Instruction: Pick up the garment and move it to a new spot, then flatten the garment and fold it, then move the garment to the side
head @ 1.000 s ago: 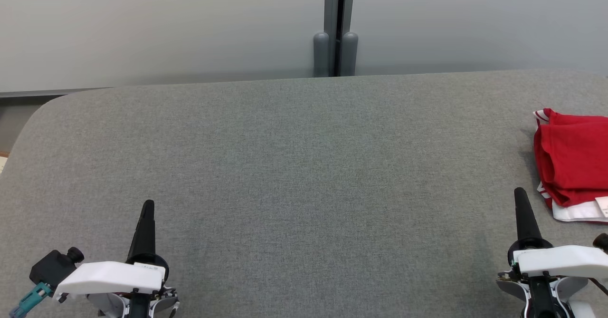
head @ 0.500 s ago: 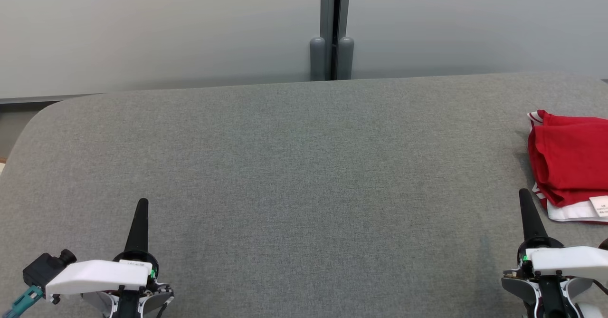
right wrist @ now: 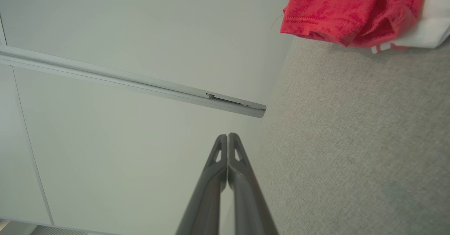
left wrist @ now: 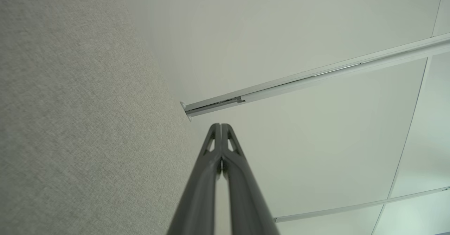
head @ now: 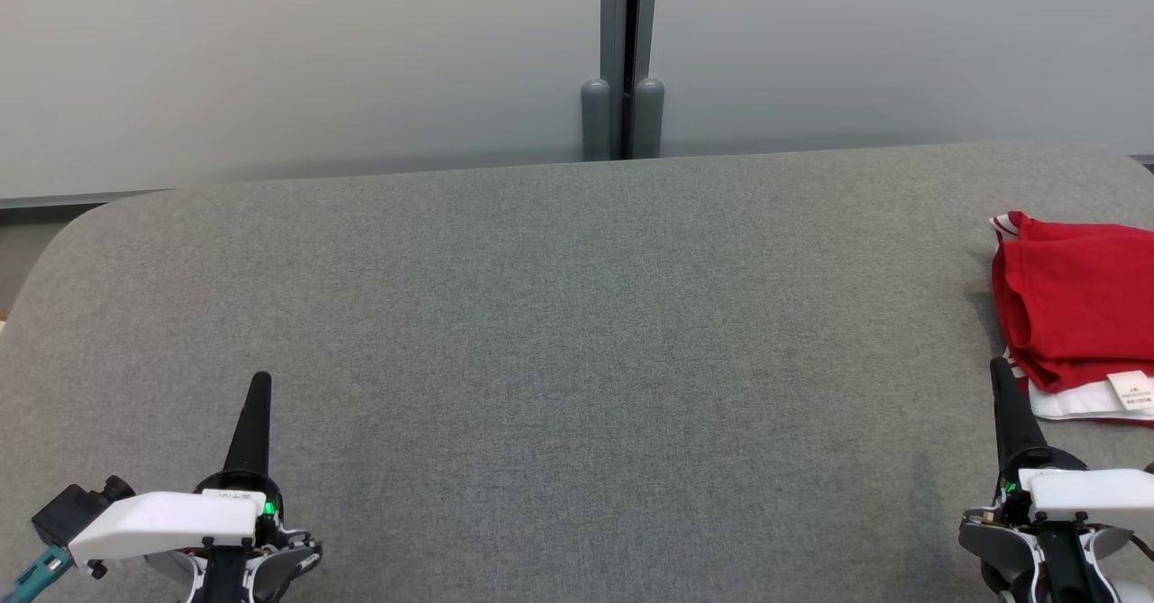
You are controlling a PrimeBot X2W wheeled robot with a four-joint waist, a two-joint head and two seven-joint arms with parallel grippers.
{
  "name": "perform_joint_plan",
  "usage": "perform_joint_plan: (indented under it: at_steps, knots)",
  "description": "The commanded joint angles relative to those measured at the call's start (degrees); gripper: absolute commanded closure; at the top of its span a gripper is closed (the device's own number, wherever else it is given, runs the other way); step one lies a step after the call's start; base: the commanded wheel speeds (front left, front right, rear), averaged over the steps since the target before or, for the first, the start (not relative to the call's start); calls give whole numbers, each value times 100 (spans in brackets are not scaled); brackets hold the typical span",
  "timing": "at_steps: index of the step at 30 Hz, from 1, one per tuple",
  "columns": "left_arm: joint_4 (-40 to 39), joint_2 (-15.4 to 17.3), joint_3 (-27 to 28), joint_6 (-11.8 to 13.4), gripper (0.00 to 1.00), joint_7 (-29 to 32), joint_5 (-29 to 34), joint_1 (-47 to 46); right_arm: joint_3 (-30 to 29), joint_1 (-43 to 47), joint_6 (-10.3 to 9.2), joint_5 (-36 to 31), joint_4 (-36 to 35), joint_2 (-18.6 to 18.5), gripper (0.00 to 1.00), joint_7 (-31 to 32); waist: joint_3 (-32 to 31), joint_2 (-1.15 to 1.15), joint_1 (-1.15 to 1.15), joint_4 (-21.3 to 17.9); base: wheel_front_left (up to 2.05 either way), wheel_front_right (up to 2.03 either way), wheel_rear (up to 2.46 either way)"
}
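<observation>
You are looking down from the robot's head onto a wide table (head: 577, 315) covered in grey woven fabric, with rounded far corners. Your left pincer (head: 259, 379) sits at the lower left of the head view. Its two dark fingers are pressed together into one slim point aimed at the far edge, and it grips nothing. Your right pincer (head: 999, 367) sits at the lower right in the same pose, its fingers together and empty. Each wrist view shows its own pair of fingertips meeting with no gap.

The red garment (head: 1073, 301) lies on the table at the far right, partly cut off by the right edge of the head view. It is folded into a soft, layered bundle. A white band (head: 1073, 401) runs along its near edge, and a small white label (head: 1131, 389) rests on that band. The right pincer's tip is near the garment's near left corner. In the right wrist view, the cloth lies ahead and off to one side, apart from the fingers. The left pincer is well apart from it.

Behind the table stand pale grey wall panels (head: 315, 62), joined by a dark upright post (head: 622, 35)
</observation>
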Motion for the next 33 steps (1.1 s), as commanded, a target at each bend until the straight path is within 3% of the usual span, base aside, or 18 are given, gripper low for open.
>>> perform_joint_plan:
  at_steps: [1,33]
  knots:
    - [-21,27,52,-54,100,30,-110,-113,-35,31,2,128,-50,-27,100,44,-6,0,0,-4,0,0,0]
    - [36,-1,336,-159,100,420,-1319,-154,-236,69,2,1422,-93,-4,100,420,-167,0,0,-122,0,0,0]
